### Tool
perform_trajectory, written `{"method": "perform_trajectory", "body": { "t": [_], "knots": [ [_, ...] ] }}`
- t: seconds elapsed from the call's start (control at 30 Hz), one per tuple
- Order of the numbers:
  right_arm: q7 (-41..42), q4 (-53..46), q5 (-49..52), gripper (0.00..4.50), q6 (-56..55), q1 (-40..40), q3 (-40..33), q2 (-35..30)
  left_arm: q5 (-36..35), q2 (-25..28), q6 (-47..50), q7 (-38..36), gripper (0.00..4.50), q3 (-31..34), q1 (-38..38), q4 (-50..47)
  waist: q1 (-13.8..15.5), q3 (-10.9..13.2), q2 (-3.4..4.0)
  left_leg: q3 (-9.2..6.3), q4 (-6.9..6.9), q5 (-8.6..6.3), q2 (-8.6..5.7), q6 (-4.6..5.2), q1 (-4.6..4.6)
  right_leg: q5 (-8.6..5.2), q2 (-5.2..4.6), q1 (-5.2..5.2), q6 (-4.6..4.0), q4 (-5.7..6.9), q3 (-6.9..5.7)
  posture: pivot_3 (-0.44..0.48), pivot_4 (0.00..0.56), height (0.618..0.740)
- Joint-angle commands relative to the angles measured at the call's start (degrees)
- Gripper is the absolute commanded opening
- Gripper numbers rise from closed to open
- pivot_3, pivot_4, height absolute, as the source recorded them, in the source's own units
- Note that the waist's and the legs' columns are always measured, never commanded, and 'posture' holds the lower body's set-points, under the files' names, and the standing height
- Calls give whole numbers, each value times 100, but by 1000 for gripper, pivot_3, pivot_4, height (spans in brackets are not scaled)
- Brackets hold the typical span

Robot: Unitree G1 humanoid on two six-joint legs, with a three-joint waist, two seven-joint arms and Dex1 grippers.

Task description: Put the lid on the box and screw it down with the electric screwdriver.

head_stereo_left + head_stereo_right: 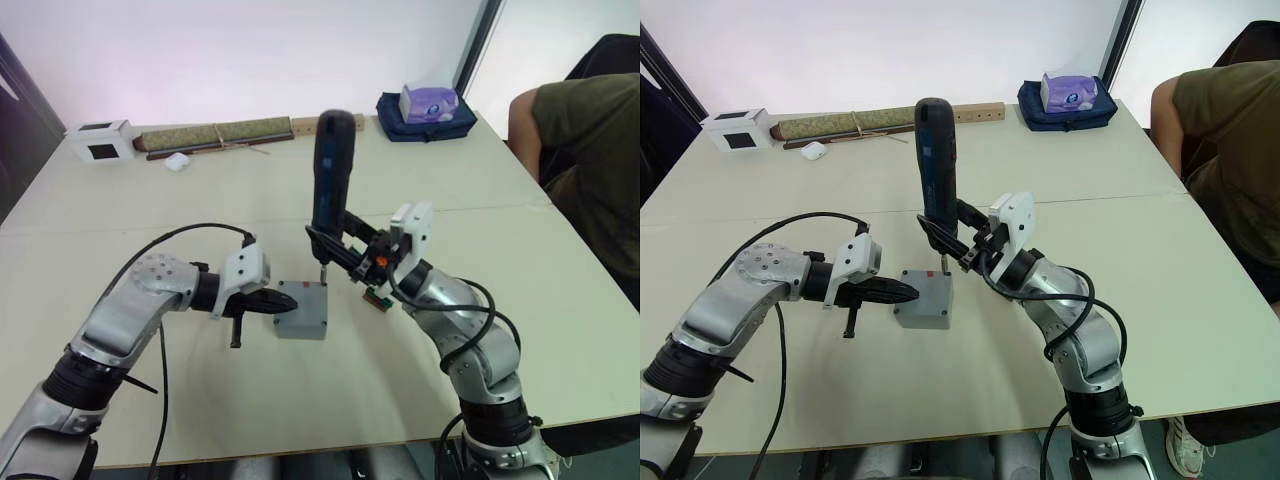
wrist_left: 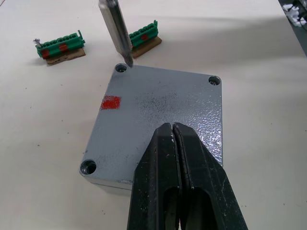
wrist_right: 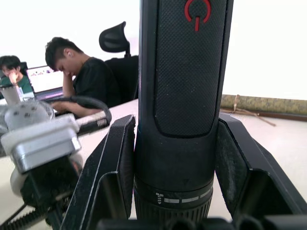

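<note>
The grey lid (image 2: 158, 103), marked with a small red patch (image 2: 111, 102), lies on top of the box (image 1: 300, 330) in the middle of the table. My left gripper (image 2: 172, 128) is shut with nothing between its fingers, and its tips are over the lid's left part. My right gripper (image 3: 175, 160) is shut on the electric screwdriver (image 1: 332, 170) and holds it upright. The thin metal bit (image 2: 117, 33) points down into the screw hole at one far corner of the lid. Other corner holes show on the lid. The box's inside is hidden.
Two green terminal blocks (image 2: 60, 46) (image 2: 144, 38) lie on the table just to the right of the box. Along the far edge stand a white carton (image 1: 100, 140), a rolled mat (image 1: 215, 135) and a blue bag (image 1: 425, 110). A person (image 1: 590, 150) sits at the table's right side.
</note>
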Motion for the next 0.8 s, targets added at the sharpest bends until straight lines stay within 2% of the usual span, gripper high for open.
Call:
{"method": "perform_trajectory", "body": {
  "t": [0.03, 0.47, 0.8],
  "knots": [
    [-5, -59, -84, 1713, -387, -68, 34, 63, 119, 23, 36, -7, 0, -37, -50, 92, 1, 0, 0, 0, 0, 0, 0, 0, 0, 0, 0, 0, 0, 0, 0, 0, 150, 740],
    [156, 226, -300, 1713, -779, 15, 62, -132, 142, 0, -1, -5, 0, -55, -19, 86, 1, 0, 0, 0, 0, 0, 0, -1, 1, 0, 0, 1, 0, 1, 0, 0, 150, 740],
    [118, 425, -404, 1713, -459, 243, 302, -248, 276, -34, -121, -35, 0, -175, 106, 170, 8, -7, -3, 0, 0, 0, 0, -1, 17, 0, 0, 19, -1, 1, 0, 0, 150, 740]
  ]
}}
